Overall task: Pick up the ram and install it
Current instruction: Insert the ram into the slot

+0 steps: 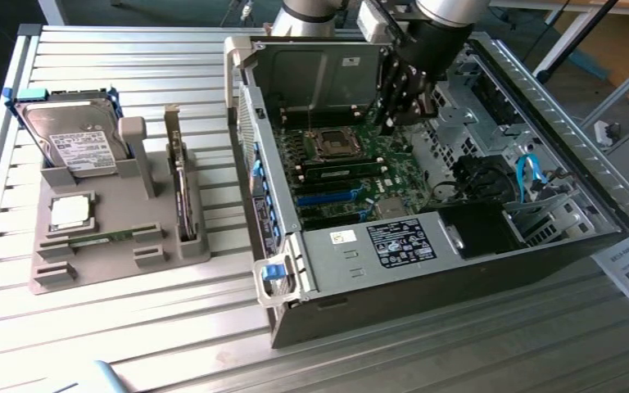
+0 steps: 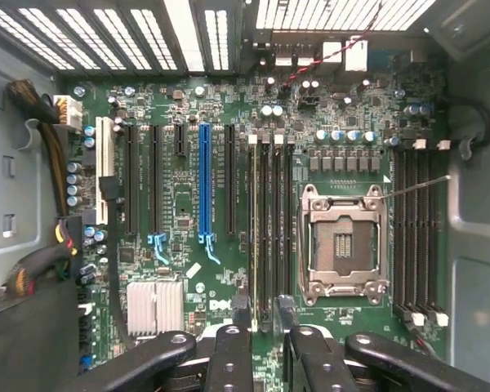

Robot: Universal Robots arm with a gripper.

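Note:
The ram (image 1: pixel 102 238) is a thin green strip standing on edge in a slot of the grey holder (image 1: pixel 153 219), at the exterior view's left. My gripper (image 1: pixel 405 113) hangs far from it, inside the open computer case (image 1: pixel 402 246) and above the motherboard (image 2: pixel 180 204). In the wrist view the gripper (image 2: pixel 262 317) is open, its two dark fingers (image 2: pixel 233 351) apart with nothing between them. Directly below them run the long black memory slots (image 2: pixel 271 229), beside the empty CPU socket (image 2: pixel 341 245).
The grey holder also carries a silver hard drive (image 1: pixel 74 139), a square CPU chip (image 1: pixel 69 211) and an upright card with a metal bracket (image 1: pixel 187 196). The case walls, drive cage (image 1: pixel 314 78) and cables (image 1: pixel 533 176) surround the arm. Everything rests on a ribbed metal table (image 1: pixel 128 327).

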